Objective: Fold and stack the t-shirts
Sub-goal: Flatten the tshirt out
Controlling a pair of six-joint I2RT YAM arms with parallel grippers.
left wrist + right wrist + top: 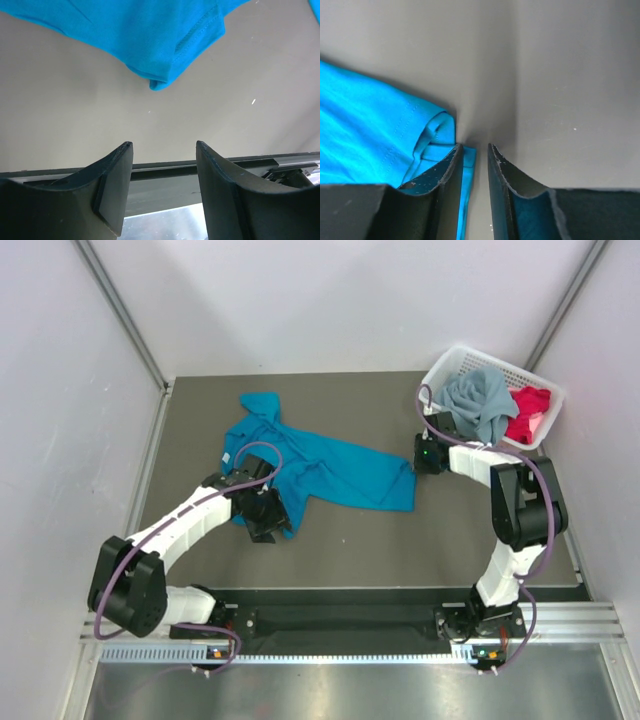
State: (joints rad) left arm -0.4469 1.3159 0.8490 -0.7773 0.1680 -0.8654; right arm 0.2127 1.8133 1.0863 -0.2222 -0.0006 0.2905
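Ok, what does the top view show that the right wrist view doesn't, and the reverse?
Only the top view: the basket holding the grey shirt and red shirt, the left pincer beside the teal shirt's near edge, and that shirt's whole crumpled spread. Only the right wrist: the right pincer stands narrowly parted with a strip of teal hem in the gap; whether it pinches the hem is unclear. Both: that pincer at the teal shirt's right corner, on the table.

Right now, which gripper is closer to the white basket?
Right. The right gripper sits just beside the basket, at the teal shirt's corner; the left gripper is far across the table, near the shirt's other end.
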